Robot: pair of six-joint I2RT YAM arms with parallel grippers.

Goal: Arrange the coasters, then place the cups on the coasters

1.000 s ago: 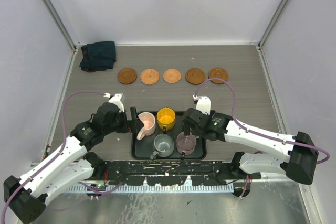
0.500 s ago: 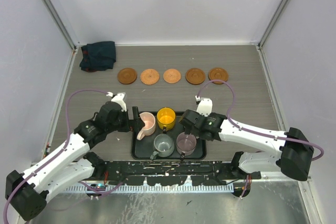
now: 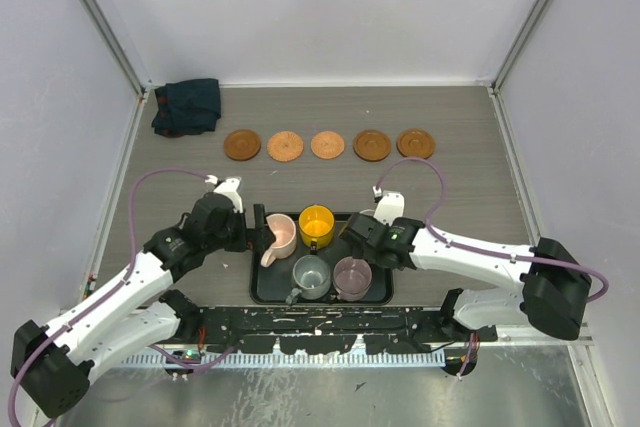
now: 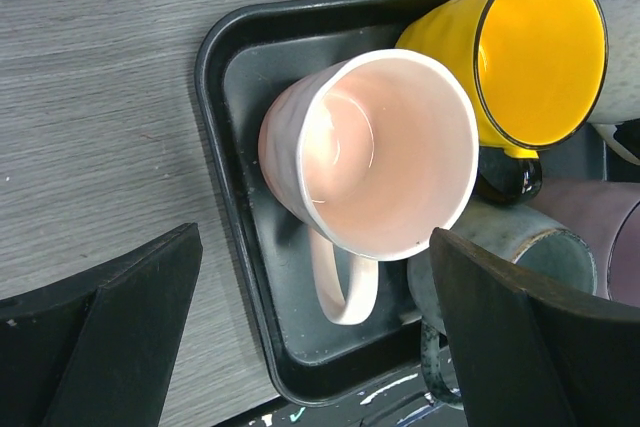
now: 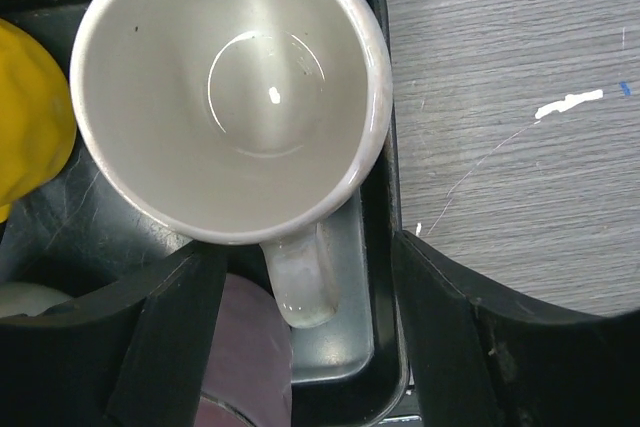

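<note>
Coasters [image 3: 327, 144] in a row across the far bench [image 3: 470, 177]; I judge arranging done; all cups [image 3: 312, 275] sit in the tray [image 3: 262, 289], none placed; left hand [image 4: 315, 247] wide open astride pink cup [image 4: 370, 152]; right hand [image 5: 308, 247] open around cream cup [image 5: 230, 87], holding nothing.

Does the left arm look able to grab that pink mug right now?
Probably yes: its open hand hangs over the pink mug, a finger on each side, though the yellow mug sits close.

No words, numbers or signs can be read anywhere here. The white smears [image 5: 568, 103] on the table [image 5: 500, 37], just right of the black tray [image 5: 384, 187], are only blotches, not letters.
</note>
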